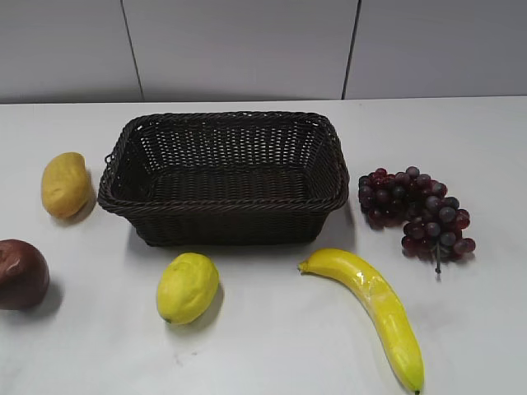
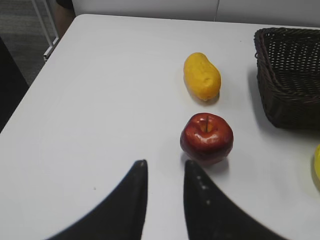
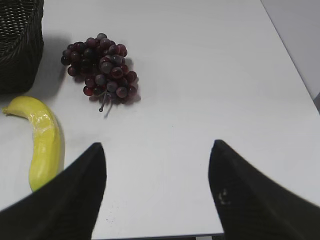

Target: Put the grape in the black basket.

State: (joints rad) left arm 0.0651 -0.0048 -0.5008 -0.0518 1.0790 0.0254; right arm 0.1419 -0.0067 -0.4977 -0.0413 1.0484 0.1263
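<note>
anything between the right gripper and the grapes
No. In the right wrist view only bare white table lies between the open right gripper and the grapes. The banana lies off to the left.

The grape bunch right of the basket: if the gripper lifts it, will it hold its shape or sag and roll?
The grape is many small round berries on a thin stem, so it will probably sag. Its lumpy heap lies flat on the table, so rolling seems unlikely. Glossy skins may slip in the open right gripper.

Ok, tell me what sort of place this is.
Probably a lab or test bench, not a kitchen: a bare white table against plain panelled walls, with fruit laid out around a black basket.
</note>
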